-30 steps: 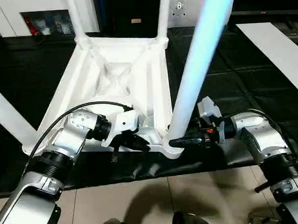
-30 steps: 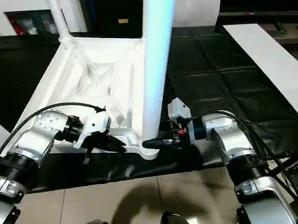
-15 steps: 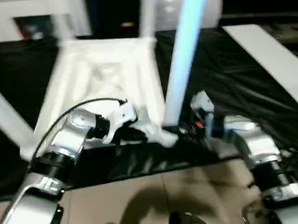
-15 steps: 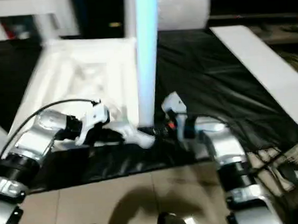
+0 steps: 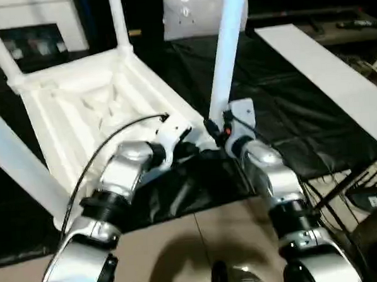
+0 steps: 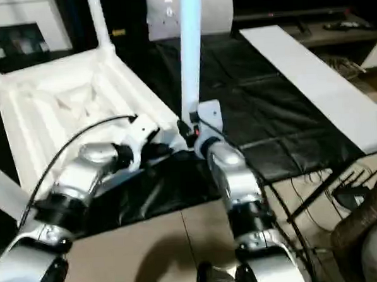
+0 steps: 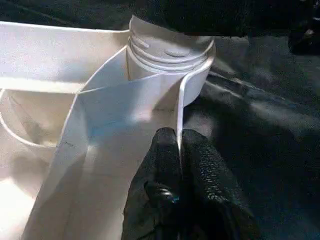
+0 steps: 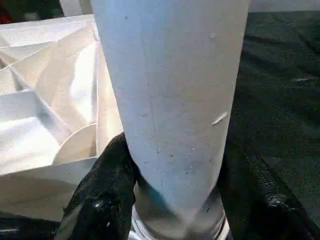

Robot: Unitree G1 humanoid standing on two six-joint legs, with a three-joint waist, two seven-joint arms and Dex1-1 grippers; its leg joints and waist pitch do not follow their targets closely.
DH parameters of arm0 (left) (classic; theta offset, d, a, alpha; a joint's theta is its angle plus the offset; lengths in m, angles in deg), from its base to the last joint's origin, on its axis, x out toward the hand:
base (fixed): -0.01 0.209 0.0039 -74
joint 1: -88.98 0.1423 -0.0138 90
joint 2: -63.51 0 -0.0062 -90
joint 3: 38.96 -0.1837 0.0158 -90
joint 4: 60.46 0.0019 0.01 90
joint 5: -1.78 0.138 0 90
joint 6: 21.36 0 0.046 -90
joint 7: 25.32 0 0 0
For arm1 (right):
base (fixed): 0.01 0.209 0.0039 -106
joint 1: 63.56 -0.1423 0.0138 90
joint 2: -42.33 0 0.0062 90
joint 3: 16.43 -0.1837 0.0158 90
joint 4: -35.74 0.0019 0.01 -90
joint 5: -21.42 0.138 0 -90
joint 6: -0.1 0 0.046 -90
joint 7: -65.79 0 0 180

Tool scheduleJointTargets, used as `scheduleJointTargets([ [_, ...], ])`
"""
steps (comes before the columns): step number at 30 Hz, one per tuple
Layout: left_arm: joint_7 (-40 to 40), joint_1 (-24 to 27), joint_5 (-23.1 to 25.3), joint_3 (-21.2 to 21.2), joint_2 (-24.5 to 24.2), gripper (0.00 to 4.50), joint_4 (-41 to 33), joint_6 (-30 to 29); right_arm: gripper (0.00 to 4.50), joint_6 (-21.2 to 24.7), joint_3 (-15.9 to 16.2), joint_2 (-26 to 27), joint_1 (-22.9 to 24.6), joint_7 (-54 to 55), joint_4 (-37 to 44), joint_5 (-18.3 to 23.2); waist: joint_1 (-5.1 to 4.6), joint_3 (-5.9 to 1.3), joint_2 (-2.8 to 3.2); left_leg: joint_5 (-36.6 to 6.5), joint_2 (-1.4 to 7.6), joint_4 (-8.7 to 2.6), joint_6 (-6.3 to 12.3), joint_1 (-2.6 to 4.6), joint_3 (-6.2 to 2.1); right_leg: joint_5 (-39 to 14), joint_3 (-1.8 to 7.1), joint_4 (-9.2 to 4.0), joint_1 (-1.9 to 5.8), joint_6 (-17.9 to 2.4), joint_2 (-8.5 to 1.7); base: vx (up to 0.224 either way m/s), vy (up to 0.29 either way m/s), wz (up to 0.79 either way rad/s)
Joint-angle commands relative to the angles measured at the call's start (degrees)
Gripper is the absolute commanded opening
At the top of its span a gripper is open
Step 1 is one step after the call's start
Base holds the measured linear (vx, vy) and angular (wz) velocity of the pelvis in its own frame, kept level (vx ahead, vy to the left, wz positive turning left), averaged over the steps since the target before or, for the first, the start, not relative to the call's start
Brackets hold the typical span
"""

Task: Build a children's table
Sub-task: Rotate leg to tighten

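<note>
The white table top (image 5: 79,115) lies upside down on the black workbench, ribbed underside up. Legs stand in its far corners (image 5: 118,21) and one rises large at the near left (image 5: 16,166). At the near right corner another leg (image 5: 226,47) stands in its socket, and my right gripper (image 5: 213,128) is shut around its base; in the right wrist view the fingers (image 8: 102,200) flank the leg (image 8: 170,90). My left gripper (image 7: 178,150) is shut on the table top's thin rim wall (image 7: 181,107), just beside the corner socket (image 7: 167,47).
A long white board (image 5: 317,71) lies on the black sheet (image 5: 282,117) at the right. Cables and a dark stand (image 5: 362,192) sit on the floor beyond the bench's near right edge. White cabinets (image 5: 37,22) stand at the back.
The whole view has swung. Against the bench, the table top has turned, its near right corner pushed farther away from me. Both grippers keep their holds.
</note>
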Motion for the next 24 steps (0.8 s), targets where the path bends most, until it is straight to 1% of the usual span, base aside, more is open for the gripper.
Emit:
scheduleJointTargets([
  [1, -0.1, -2.5, -1.5, -0.6, 2.7, 0.0, -3.9, 1.4, 2.66, 0.4, 2.2, 3.0, 0.3, -3.9, -1.3, 3.1, -0.14, -4.33, 0.38, -22.5, -0.75, -4.05, 2.55, -0.12, 0.1, -34.9, 1.29, -4.72, 3.72, -1.1, -3.54, 0.0, 0.0, 0.0],
  [2, -0.4, -2.3, -1.3, -0.7, 2.3, 0.0, -4.1, 1.6, 2.66, 0.1, 2.0, 2.5, 0.4, -4.4, -1.2, 2.9, 0.19, -4.57, 0.4, -20.6, -0.59, -4.16, 2.92, 0.17, 0.24, -32.6, 1.87, -4.43, 3.28, -2.0, -3.57, 0.0, 0.0, 0.0],
  [3, -0.4, -2.3, -1.3, -0.7, 2.3, 0.0, -4.1, 1.6, 2.72, 0.1, 2.0, 2.5, 0.4, -4.4, -1.2, 2.9, 0.39, -4.63, 0.43, -19.9, -0.52, -4.2, 3.06, 0.4, 0.35, -31.3, 2.13, -4.22, 2.99, -3.0, -3.48, 0.0, 0.0, 0.0],
  [4, -0.4, -2.1, -1.2, -0.9, 2.1, 0.0, -4.3, 1.6, 2.86, -0.3, 2.0, 2.2, 0.4, -4.4, -1.2, 2.6, 0.55, -4.78, 0.2, -17.4, -0.49, -4.4, 3.32, -0.24, 0.48, -27.8, 2.67, -3.38, 3.32, -4.9, -3.27, 0.0, 0.0, 0.0],
  [5, -1.7, -1.4, -1.0, -1.3, 0.7, 0.0, -4.8, 1.6, 3.01, -2.3, 2.9, -0.3, 1.2, -7.6, -0.4, 2.0, 0.66, -4.88, 0.23, -15.6, -0.29, -4.55, 3.58, -0.59, 0.53, -25.5, 3.06, -2.71, 3.42, -6.2, -3.1, 0.0, 0.0, 0.0],
  [6, -2.8, -1.1, -0.8, -1.9, -0.1, 0.0, -4.9, 2.2, 3.14, -3.2, 3.2, -1.6, 1.7, -9.7, 0.4, 2.2, 0.9, -5.11, 0.26, -14.9, -0.22, -4.47, 3.74, -0.51, 0.62, -24.3, 3.2, -2.49, 3.42, -6.7, -3.12, 0.0, 0.0, 0.0],
  [7, -3.9, -0.7, -0.8, -2.4, -0.9, 0.0, -5.1, 2.8, 3.14, -3.7, 3.4, -3.0, 2.2, -11.6, 1.1, 2.5, 1.16, -5.33, 0.05, -12.5, -0.33, -4.3, 4.49, -0.72, 0.93, -21.0, 3.86, -1.79, 3.34, -8.1, -2.88, 0.0, 0.0, 0.0],
  [8, -4.7, -0.4, -0.8, -2.6, -1.5, 0.0, -5.1, 3.2, 3.33, -4.3, 3.6, -4.3, 2.6, -13.6, 1.7, 2.7, 1.35, -5.88, -0.37, -9.2, -0.4, -4.13, 5.4, -1.1, 1.04, -17.7, 4.42, -0.87, 3.55, -9.4, -2.65, 0.0, 0.0, 0.0],
  [9, -5.5, -0.1, -0.8, -2.8, -2.0, 0.0, -5.1, 3.6, 3.46, -5.2, 3.8, -5.6, 2.9, -15.6, 2.1, 3.0, 1.43, -5.9, -0.48, -7.3, -0.64, -3.88, 6.73, -1.25, 1.2, -16.3, 4.76, -0.64, 3.27, -10.5, -2.48, 0.0, 0.0, 0.0],
  [10, -6.7, 0.2, -0.8, -3.0, -2.8, 0.0, -4.9, 4.2, 3.54, -5.9, 3.9, -7.5, 3.3, -18.6, 2.7, 3.4, 1.53, -5.93, -0.57, -6.9, -0.71, -3.77, 7.17, -1.33, 1.24, -15.9, 4.96, -0.46, 3.21, -11.1, -2.46, 0.0, 0.0, 0.0],
  [11, -7.4, 0.4, -0.8, -3.1, -3.4, 0.0, -4.7, 4.5, 3.59, -6.4, 4.0, -9.1, 3.6, -21.1, 3.2, 3.8, 1.7, -6.12, -0.66, -5.5, -0.98, -3.53, 8.33, -1.97, 1.26, -14.9, 5.11, -0.04, 3.65, -11.3, -2.46, 0.0, 0.0, 0.0],
  [12, -7.8, 0.5, -0.8, -3.1, -3.8, 0.0, -4.5, 4.7, 3.66, -6.6, 4.0, -10.0, 3.8, -22.6, 3.5, 4.2, 1.99, -6.26, -0.55, -4.7, -1.0, -3.38, 8.82, -1.98, 1.32, -14.3, 5.18, 0.03, 3.57, -11.4, -2.56, 0.0, 0.0, 0.0],
  [13, -9.3, 0.7, -0.9, -3.3, -4.6, 0.0, -4.2, 5.9, 3.77, -6.8, 4.0, -11.7, 4.1, -25.4, 4.0, 4.8, 2.43, -6.03, -0.31, -3.9, -0.97, -3.26, 9.41, -2.03, 1.4, -14.2, 5.26, 0.0, 3.3, -11.6, -2.47, 0.019, -0.053, -0.01],
  [14, -10.4, 0.9, -1.0, -3.4, -5.4, 0.0, -3.9, 6.4, 3.89, -7.3, 4.0, -13.4, 4.3, -28.3, 4.3, 5.4, 2.72, -6.11, -0.48, -3.9, -0.98, -3.21, 9.38, -2.01, 1.49, -15.1, 5.2, -0.02, 3.38, -11.2, -2.34, 0.019, -0.053, -0.01],
  [15, -12.3, 1.1, -1.2, -3.9, -6.4, 0.0, -3.7, 8.2, 3.89, -7.6, 4.0, -15.2, 4.5, -31.6, 4.7, 6.1, 3.11, -6.04, -0.38, -4.5, -0.84, -3.29, 9.22, -1.78, 1.46, -16.6, 5.05, -0.21, 3.28, -10.8, -2.27, 0.0, 0.0, 0.0],
  [16, -15.7, 1.6, -2.1, -4.4, -7.7, 0.0, -3.7, 9.4, 3.89, -7.6, 4.1, -17.8, 4.8, -36.8, 5.3, 7.3, 3.16, -5.94, -0.4, -5.1, -0.79, -3.3, 9.22, -1.77, 1.52, -17.4, 5.02, -0.38, 3.26, -10.5, -2.14, 0.0, 0.0, 0.0],
  [17, -15.8, 1.6, -2.1, -4.4, -7.7, 0.0, -3.7, 9.4, 3.89, -7.6, 4.1, -17.8, 4.9, -36.8, 5.3, 7.3, 3.36, -5.79, -0.35, -5.9, -0.58, -3.39, 8.66, -1.68, 1.5, -18.9, 5.02, -0.45, 3.15, -10.1, -2.17, 0.0, 0.0, 0.0],
  [18, -16.5, 1.7, -2.3, -4.5, -8.0, 0.0, -3.7, 9.3, 3.89, -7.7, 4.2, -18.4, 4.9, -38.2, 5.5, 7.6, 3.36, -5.65, -0.31, -6.5, -0.47, -3.48, 8.25, -1.52, 1.54, -20.0, 5.0, -0.61, 2.92, -9.9, -2.14, 0.0, 0.0, 0.0],
  [19, -17.4, 1.8, -2.3, -4.7, -8.5, 0.0, -3.6, 9.9, 3.89, -8.0, 4.4, -19.1, 4.9, -39.5, 5.4, 8.0, 3.59, -5.5, -0.38, -8.0, -0.5, -3.5, 7.27, -1.29, 1.58, -22.6, 4.86, -0.95, 2.81, -9.1, -2.08, 0.0, 0.0, 0.0],
  [20, -21.1, 2.1, -2.4, -5.7, -10.0, 0.0, -3.3, 12.3, 3.89, -8.4, 5.1, -20.9, 4.7, -43.8, 5.1, 9.1, 3.65, -5.36, -0.47, -9.8, -0.59, -3.6, 6.62, -1.06, 1.57, -25.7, 4.68, -1.45, 2.64, -8.0, -2.08, 0.0, 0.0, 0.0],
  [21, -22.7, 2.1, -2.2, -6.3, -10.8, 0.0, -3.0, 13.6, 3.89, -8.6, 5.6, -21.8, 4.6, -46.0, 5.0, 9.5, 3.67, -5.34, -0.45, -10.7, -0.6, -3.67, 6.26, -0.99, 1.46, -27.5, 4.57, -1.7, 2.69, -7.1, -2.07, 0.0, 0.0, 0.0],
  [22, -24.1, 2.2, -2.1, -6.7, -11.4, 0.0, -2.7, 14.8, 3.89, -8.7, 5.9, -22.3, 4.5, -47.7, 5.0, 9.7, 3.64, -5.33, -0.45, -10.8, -0.55, -3.68, 6.12, -0.99, 1.46, -27.8, 4.63, -1.75, 2.63, -6.8, -2.1, 0.0, 0.0, 0.0],
  [23, -26.0, 2.2, -2.1, -7.1, -12.2, 0.0, -2.6, 15.6, 3.89, -8.7, 6.4, -23.0, 4.4, -49.9, 5.0, 10.0, 3.95, -5.38, -0.37, -11.0, -0.36, -3.69, 5.99, -0.48, 1.5, -28.1, 4.68, -1.88, 2.26, -6.8, -2.21, 0.0, 0.0, 0.0],
  [24, -27.2, 2.3, -2.2, -7.4, -12.6, 0.0, -2.6, 16.2, 3.89, -8.7, 6.7, -23.4, 4.4, -51.2, 4.9, 10.1, 3.95, -5.36, -0.35, -11.0, -0.28, -3.71, 5.89, -0.39, 1.54, -27.7, 4.78, -1.81, 2.17, -7.1, -2.2, 0.0, 0.0, 0.0],
])
